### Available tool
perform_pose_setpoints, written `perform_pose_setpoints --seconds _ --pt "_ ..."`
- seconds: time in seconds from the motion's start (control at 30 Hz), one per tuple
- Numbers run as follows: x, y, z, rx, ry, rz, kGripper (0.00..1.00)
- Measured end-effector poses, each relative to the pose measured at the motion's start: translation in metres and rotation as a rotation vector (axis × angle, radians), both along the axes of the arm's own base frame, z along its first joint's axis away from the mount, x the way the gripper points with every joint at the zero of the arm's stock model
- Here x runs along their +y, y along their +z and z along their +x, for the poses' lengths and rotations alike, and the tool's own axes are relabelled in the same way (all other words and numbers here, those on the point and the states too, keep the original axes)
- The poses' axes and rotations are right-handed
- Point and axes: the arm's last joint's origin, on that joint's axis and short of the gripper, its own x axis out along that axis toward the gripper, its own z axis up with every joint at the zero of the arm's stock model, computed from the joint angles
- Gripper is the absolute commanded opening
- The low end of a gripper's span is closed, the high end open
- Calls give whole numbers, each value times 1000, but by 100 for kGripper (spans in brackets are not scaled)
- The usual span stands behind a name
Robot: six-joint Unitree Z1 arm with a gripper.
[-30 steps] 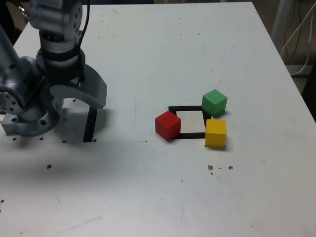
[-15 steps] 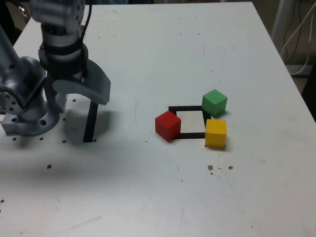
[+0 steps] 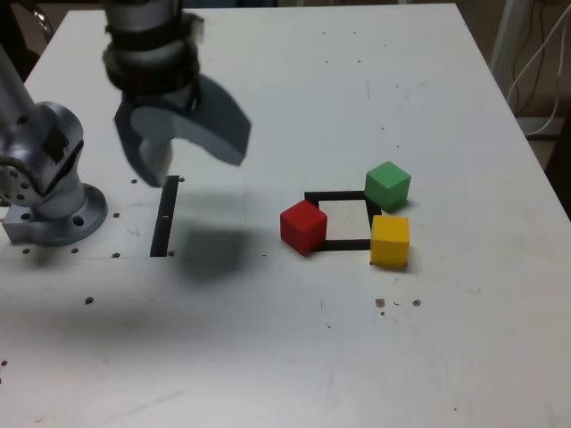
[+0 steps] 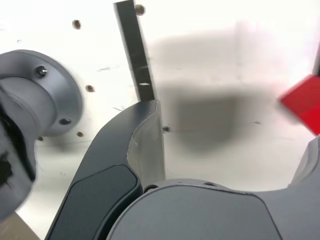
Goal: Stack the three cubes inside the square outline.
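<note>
Table (image 3: 357,357): You had a flat, matte white top under the gripper, scuffed and peppered with small dark specks and holes.
Arm base (image 3: 45,192): Your arm stood on a rounded grey metal mount with a bolted flange, below the gripper and toward the exterior view's left.
Gripper (image 3: 183,147): You held it above the table with its two broad, curved grey jaws spread wide apart and nothing between them; its smooth shell cast a soft shadow on the top beneath it.
Black strip (image 3: 164,217): A straight, thin length of black tape lay flat just under the gripper, beside the base.
Square outline (image 3: 343,220): Your target, a thick black tape frame around a pale centre, lay well apart from the gripper toward the exterior view's right, with no cube inside it.
Red cube (image 3: 303,226): This matte, sharp-edged block sat on the frame's side nearest the gripper.
Yellow cube (image 3: 390,241): It sat at the frame's far near-camera corner, beyond the red one from the gripper.
Green cube (image 3: 387,185): It sat at the frame's far rear corner, farthest from the gripper, just beside the yellow one.
</note>
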Motion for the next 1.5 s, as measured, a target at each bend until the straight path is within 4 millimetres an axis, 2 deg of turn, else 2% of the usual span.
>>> perform_pose_setpoints --seconds 0.37,0.57,0.87,1.33,1.5 --pt "-15 12 50 35 -54 8 99" --pt "-23 9 72 56 -75 13 98" --pt "-43 -22 113 137 -114 36 97" --pt "-46 -50 133 179 -116 68 94" --pt "-47 -68 141 224 -115 73 93"
